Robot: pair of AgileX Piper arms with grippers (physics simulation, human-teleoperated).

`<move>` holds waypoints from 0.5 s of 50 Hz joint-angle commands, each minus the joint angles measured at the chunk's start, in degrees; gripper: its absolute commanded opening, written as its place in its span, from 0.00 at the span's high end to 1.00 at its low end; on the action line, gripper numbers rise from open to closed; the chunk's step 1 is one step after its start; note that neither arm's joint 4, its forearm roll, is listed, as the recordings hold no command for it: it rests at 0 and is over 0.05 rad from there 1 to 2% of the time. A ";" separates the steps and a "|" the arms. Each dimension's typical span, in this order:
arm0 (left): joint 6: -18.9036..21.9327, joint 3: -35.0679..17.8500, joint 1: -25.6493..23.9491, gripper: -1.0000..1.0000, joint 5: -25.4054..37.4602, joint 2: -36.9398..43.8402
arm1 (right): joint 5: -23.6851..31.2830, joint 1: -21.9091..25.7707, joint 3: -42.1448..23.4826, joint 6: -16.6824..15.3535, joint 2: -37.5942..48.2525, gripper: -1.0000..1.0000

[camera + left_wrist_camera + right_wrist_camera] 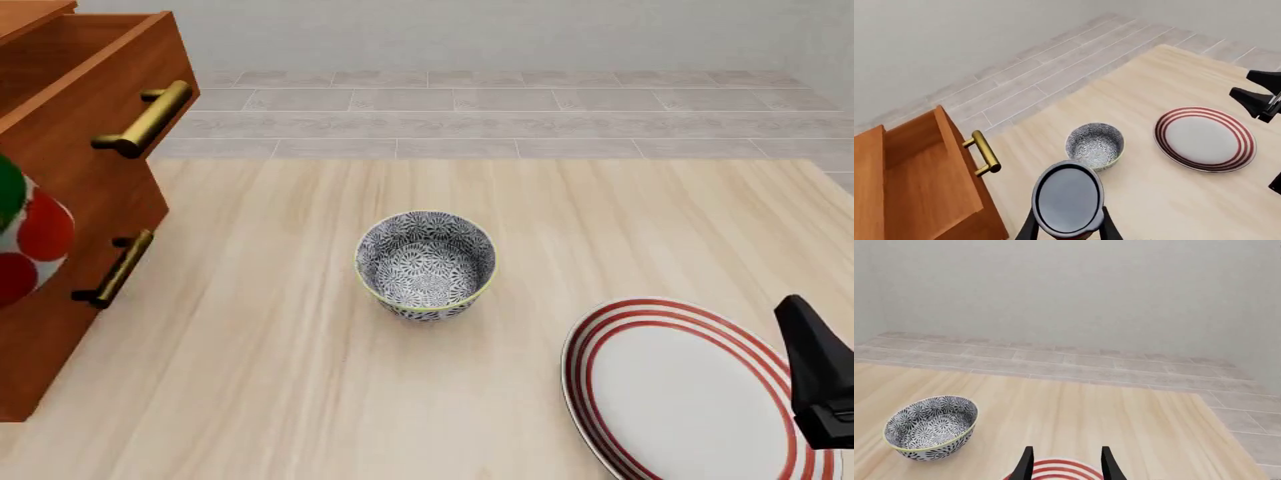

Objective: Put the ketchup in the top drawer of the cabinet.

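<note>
My left gripper (1067,229) is shut on the ketchup (1067,197), whose dark metal top faces the left wrist camera. In the front view only a strip of its red and green label (19,235) shows at the left edge. The cabinet (67,330) stands at the table's left, and its top drawer (94,90) is pulled out, brass handle (985,153) forward. The can hangs over the table just beside that drawer front, outside the drawer. My right gripper (1066,461) stands open and empty over the striped plate.
A grey patterned bowl (424,263) sits mid-table, well to the right of the held can. A white plate with red rings (674,395) lies at the front right under the right gripper (817,375). A lower drawer handle (115,268) sticks out from the cabinet front.
</note>
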 commanded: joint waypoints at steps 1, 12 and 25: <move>2.67 -10.87 5.04 1.00 8.90 3.86 | -0.08 -0.12 0.24 0.24 0.02 0.00; 5.54 -20.56 8.66 1.00 11.73 9.67 | -0.05 -0.16 0.22 0.17 0.02 0.00; 6.57 -20.40 13.58 1.00 10.18 13.80 | 0.12 -0.22 0.21 0.21 0.04 0.00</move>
